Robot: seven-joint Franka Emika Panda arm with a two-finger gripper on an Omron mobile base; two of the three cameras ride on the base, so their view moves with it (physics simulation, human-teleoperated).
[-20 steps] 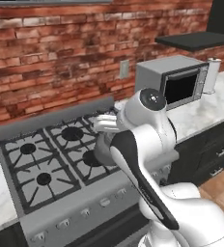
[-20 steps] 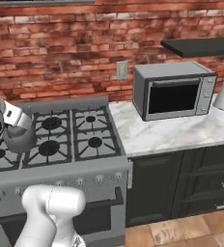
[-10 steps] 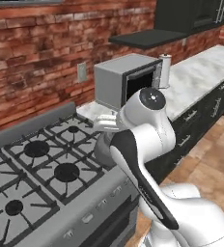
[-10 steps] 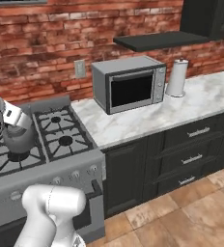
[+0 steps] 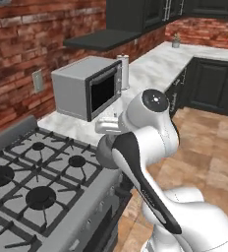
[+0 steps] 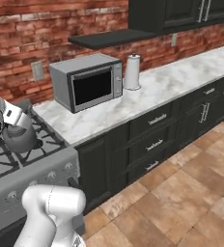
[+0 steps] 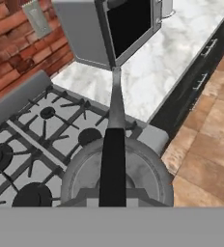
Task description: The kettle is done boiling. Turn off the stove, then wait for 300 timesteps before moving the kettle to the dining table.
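The kettle (image 7: 118, 178) is a squat grey metal pot with a dark upright handle. It hangs just under my hand, above the front right corner of the stove (image 7: 36, 140). My gripper (image 7: 113, 193) is shut on that handle. From the right base view the kettle (image 6: 20, 138) hangs below the gripper (image 6: 12, 117), over the stove's (image 6: 34, 169) right-hand burners. In the left base view my arm hides most of the kettle (image 5: 105, 153), next to the stove (image 5: 32, 182). The dining table is out of view.
A grey microwave (image 6: 87, 82) stands on the marble wall counter (image 6: 181, 82) right of the stove, with a white roll (image 6: 132, 71) beside it. Dark cabinets (image 6: 157, 140) run below and a dark shelf (image 6: 109, 37) above. The tiled floor (image 6: 181, 202) lies to the right.
The whole picture has slid left in both base views, so the base has turned right. The kettle stays held in my gripper, now nearer the stove's right edge.
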